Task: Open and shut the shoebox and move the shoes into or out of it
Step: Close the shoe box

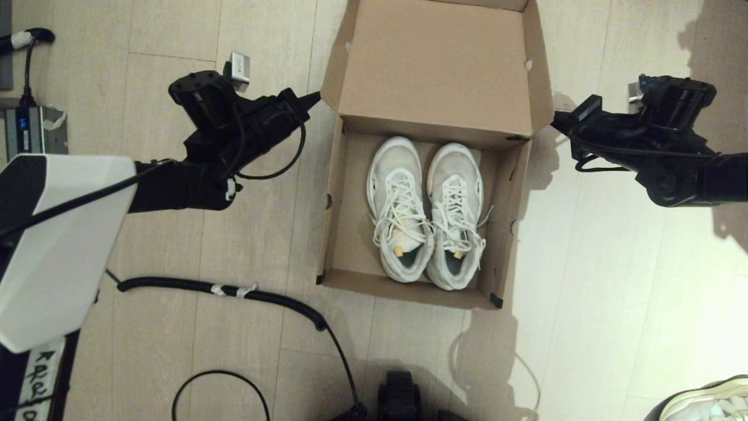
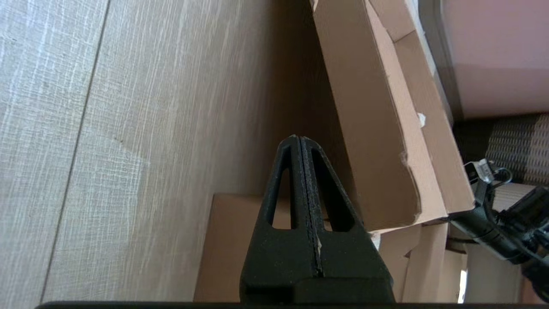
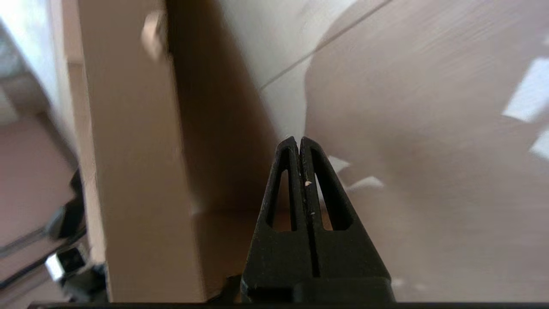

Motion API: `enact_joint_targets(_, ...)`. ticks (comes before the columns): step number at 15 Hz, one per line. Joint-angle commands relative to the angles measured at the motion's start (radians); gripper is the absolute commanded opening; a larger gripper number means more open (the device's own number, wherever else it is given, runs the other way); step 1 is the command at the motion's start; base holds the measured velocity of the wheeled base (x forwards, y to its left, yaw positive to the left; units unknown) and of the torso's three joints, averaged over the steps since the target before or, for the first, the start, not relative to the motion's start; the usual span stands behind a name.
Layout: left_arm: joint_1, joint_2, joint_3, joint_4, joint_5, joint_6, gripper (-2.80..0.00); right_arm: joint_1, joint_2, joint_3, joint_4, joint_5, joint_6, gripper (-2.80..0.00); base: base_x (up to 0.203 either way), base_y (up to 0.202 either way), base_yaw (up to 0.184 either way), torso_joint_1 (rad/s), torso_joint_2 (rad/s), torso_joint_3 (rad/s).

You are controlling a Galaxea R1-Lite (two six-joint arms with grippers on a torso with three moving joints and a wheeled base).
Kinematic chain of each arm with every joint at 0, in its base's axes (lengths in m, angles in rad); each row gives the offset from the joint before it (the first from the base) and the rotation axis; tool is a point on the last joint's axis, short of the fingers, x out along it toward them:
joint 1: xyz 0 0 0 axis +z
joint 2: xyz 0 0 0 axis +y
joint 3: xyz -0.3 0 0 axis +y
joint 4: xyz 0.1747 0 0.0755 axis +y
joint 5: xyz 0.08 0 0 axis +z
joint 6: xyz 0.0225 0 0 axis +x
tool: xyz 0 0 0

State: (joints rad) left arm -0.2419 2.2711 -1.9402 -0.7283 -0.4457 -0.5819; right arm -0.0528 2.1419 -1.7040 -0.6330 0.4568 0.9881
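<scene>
The brown shoebox (image 1: 339, 234) sits on the floor with its hinged lid (image 1: 435, 64) standing open at the far side. Both white sneakers (image 1: 426, 213) lie side by side inside it, toes towards the lid. My left gripper (image 1: 315, 96) is shut and empty, its tip right at the lid's left side flap (image 2: 369, 128). On the other side my right gripper (image 1: 556, 120) is also shut and empty, its tip at the lid's right edge (image 3: 128, 150). Whether either tip touches the cardboard cannot be told.
Black cables (image 1: 234, 289) snake over the wooden floor near the box's front left. Another whitish shoe (image 1: 710, 400) pokes in at the bottom right corner. A grey device (image 1: 32, 128) stands at the far left.
</scene>
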Motion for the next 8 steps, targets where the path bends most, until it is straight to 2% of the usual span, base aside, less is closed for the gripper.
enact_joint_targets(1,-0.007,-0.001,0.0,-0.005,-0.002,-0.004,-2.8,0.016,0.002,-0.001,-0.004,0.004,0.006,-2.8,0.0,0.0,0.0,0.0,0.0,0.0)
enact_joint_targets(8,-0.048,-0.001,-0.002,-0.02,-0.004,-0.021,-2.8,0.036,0.01,-0.013,-0.002,0.006,0.081,-2.8,0.0,0.0,0.0,0.0,0.0,0.0)
